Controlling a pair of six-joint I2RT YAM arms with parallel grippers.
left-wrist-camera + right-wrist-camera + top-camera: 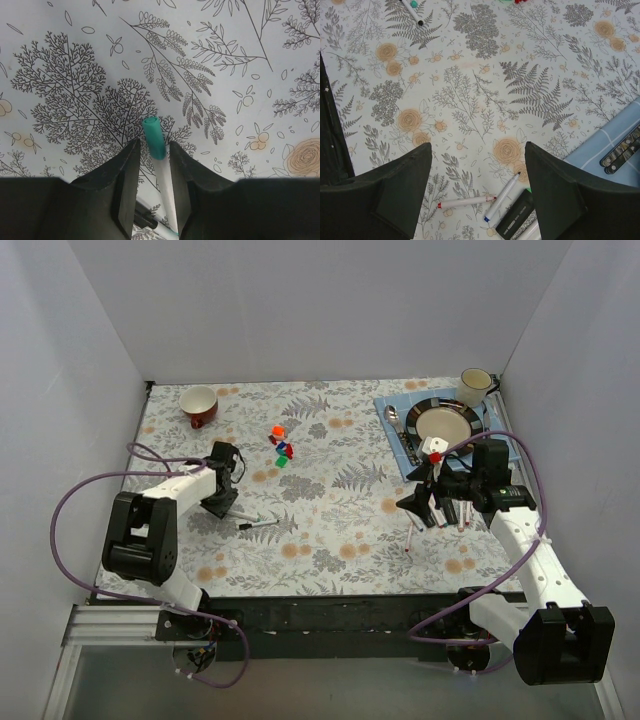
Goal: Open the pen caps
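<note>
My left gripper [154, 146] is closing on a thin white-barrelled pen [167, 192]. The pen's teal-green cap [154, 137] is still on and sticks out past the fingertips [131, 155]. In the top view this gripper [222, 502] hangs low over the left middle of the table. A black-capped pen [258, 525] lies just right of it. Small blocks [281, 446] in orange, red, blue and green lie at the centre back. My right gripper [478, 150] is open and empty above a red-ended pen [465, 201], a blue-ended pen [502, 197] and a black marker [517, 222]; in the top view it [418, 502] is right of centre.
A red mug [199, 406] stands at the back left. At the back right a blue placemat [392, 405] holds a dark-rimmed plate [478, 429], cutlery [400, 432] and a cream mug [475, 387]. More pens [445, 515] lie under the right arm. White walls enclose the table.
</note>
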